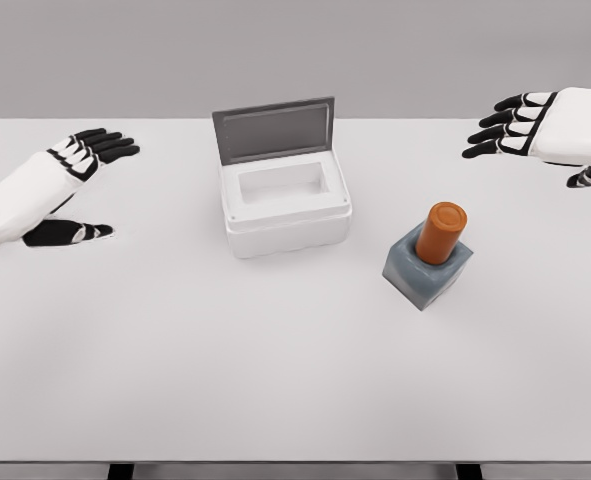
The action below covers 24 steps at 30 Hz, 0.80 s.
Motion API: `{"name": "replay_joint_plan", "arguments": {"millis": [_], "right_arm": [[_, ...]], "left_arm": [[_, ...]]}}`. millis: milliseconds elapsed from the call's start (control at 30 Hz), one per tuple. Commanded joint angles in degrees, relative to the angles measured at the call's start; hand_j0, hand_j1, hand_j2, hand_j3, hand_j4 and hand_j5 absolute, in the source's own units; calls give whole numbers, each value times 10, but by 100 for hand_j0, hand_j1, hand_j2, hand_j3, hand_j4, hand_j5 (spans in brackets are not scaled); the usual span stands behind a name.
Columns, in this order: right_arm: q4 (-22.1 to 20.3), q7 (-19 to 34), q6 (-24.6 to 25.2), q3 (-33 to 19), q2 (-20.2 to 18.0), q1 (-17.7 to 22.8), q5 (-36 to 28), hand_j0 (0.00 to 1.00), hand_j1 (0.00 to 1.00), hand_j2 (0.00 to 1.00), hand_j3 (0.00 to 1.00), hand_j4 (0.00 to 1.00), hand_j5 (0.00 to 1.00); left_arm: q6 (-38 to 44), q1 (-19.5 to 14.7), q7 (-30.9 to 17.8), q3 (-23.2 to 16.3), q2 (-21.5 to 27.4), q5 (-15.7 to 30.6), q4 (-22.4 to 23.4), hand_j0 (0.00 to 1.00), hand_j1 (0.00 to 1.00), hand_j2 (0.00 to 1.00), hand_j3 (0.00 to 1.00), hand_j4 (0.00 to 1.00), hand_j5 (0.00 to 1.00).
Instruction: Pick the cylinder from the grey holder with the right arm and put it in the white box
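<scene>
Though near right hand (520, 125), cylinder (442, 232) apart.

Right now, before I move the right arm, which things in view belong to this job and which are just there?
Part of the job:
- orange cylinder, upright in the grey holder
- white box, lid open
- right hand, open, above the table's far right

Just there:
- left hand, open, idle at the left
- white table
</scene>
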Motion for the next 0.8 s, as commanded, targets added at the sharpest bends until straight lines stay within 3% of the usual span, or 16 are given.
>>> {"name": "replay_joint_plan", "arguments": {"millis": [0, 33, 200, 233, 267, 300, 333, 433, 500, 567, 633, 767], "right_arm": [[0, 0, 2, 0, 0, -1, -1, 100, 100, 100, 100, 100, 100], [0, 0, 2, -1, 0, -1, -1, 100, 100, 100, 100, 100, 100], [0, 0, 2, 3, -1, 1, -7, 97, 97, 97, 97, 97, 97], [1, 0, 2, 8, -6, 4, -40, 88, 88, 88, 88, 88, 88], [1, 0, 2, 20, -12, 6, -93, 87, 87, 87, 87, 87, 87], [1, 0, 18, 42, -10, 7, -173, 87, 87, 87, 87, 87, 87], [0, 0, 48, 48, -7, 8, -214, 87, 87, 87, 87, 87, 87], [1, 0, 141, 52, 3, 7, -269, 87, 87, 87, 87, 87, 87], [1, 0, 198, 53, 26, 7, -262, 88, 88, 88, 88, 88, 88], [1, 0, 202, 58, 27, 9, -235, 98, 98, 98, 98, 98, 98], [1, 0, 202, 75, 28, 9, -182, 98, 98, 98, 98, 98, 98], [1, 0, 203, 81, 32, 9, -150, 98, 98, 98, 98, 98, 98]], "left_arm": [[0, 31, 1, 69, 17, 21, 45, 100, 100, 100, 100, 100, 100], [0, 50, 1, 78, 21, 18, 46, 100, 100, 100, 100, 100, 100], [0, 54, 0, 81, 31, 14, 46, 100, 100, 100, 100, 100, 100], [0, 54, 0, 81, 31, 14, 46, 100, 100, 100, 100, 100, 100], [0, 55, -1, 80, 31, 14, 46, 100, 100, 100, 100, 100, 100], [0, 54, -1, 80, 31, 14, 46, 100, 100, 100, 100, 100, 100], [0, 55, -1, 80, 31, 14, 46, 100, 100, 100, 100, 100, 100], [0, 57, -3, 80, 31, 12, 46, 100, 100, 100, 100, 100, 100], [0, 57, -3, 80, 30, 12, 45, 100, 100, 100, 100, 100, 100], [0, 57, -3, 80, 28, 12, 45, 100, 100, 100, 100, 100, 100], [0, 57, -3, 79, 28, 10, 45, 100, 100, 100, 100, 100, 100], [0, 57, -3, 79, 26, 5, 45, 100, 100, 100, 100, 100, 100]]}}
